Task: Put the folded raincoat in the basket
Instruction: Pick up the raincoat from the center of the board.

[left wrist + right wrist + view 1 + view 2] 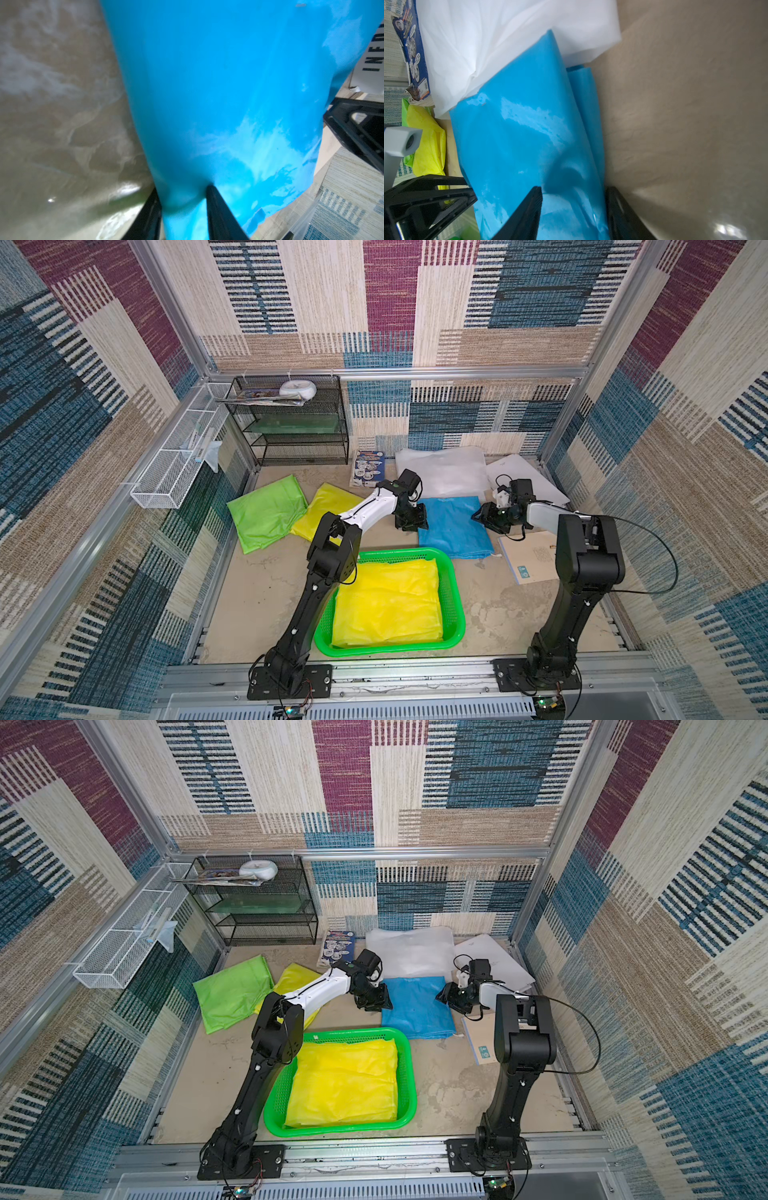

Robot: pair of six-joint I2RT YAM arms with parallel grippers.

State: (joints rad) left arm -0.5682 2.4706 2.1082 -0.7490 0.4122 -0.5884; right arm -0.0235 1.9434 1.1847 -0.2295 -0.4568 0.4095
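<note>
Blue raincoat [455,526] is lying folded on the tabletop, just behind the green basket [456,593], which is holding a yellow raincoat [386,601]. The left gripper [182,193] is closing on one side edge between its fingers. The right gripper [573,191] is straddling the opposite edge, with film bunching between the jaws; whether it is clamping cannot be told.
</note>
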